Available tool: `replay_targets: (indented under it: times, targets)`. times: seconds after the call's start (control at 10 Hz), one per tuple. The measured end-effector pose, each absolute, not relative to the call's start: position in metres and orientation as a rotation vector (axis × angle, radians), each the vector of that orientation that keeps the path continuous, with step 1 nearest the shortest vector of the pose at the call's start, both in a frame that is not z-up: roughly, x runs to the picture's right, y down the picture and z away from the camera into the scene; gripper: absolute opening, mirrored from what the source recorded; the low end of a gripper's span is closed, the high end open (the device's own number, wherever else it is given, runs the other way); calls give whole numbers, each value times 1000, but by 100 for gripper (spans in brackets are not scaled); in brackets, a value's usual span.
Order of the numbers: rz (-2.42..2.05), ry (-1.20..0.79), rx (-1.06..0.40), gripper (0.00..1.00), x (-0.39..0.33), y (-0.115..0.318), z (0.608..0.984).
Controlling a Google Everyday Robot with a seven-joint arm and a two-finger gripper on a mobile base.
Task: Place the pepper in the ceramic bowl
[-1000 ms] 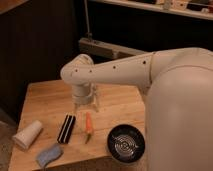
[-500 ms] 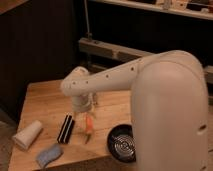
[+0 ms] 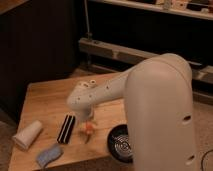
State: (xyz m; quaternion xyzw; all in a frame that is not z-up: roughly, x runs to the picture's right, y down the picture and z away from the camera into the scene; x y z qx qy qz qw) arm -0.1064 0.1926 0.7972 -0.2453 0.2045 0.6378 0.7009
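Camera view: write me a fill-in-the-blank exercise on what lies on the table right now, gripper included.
1. The gripper hangs low, directly over the ____.
2. The black block lies between that thing and the white ____, which is tipped on its side.
3. The bowl, near the front edge of the table, is partly hidden by the robot's ____.

Missing words: pepper; cup; arm.

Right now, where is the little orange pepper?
In the camera view, the pepper lies on the table between the black ribbed block on the picture's left and the ceramic bowl on the right, just under the gripper.
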Motion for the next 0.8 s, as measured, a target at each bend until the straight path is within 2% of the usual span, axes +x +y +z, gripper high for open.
replay_targets:
  times: [0.1, 0.2, 0.7, 0.8]
  targets:
    - [1420, 427, -545, 64, -106, 198, 799]
    - [1421, 406, -540, 59, -103, 203, 803]
    - [1391, 363, -542, 9, -112, 221, 819]
    - [1383, 358, -544, 2, -117, 222, 818]
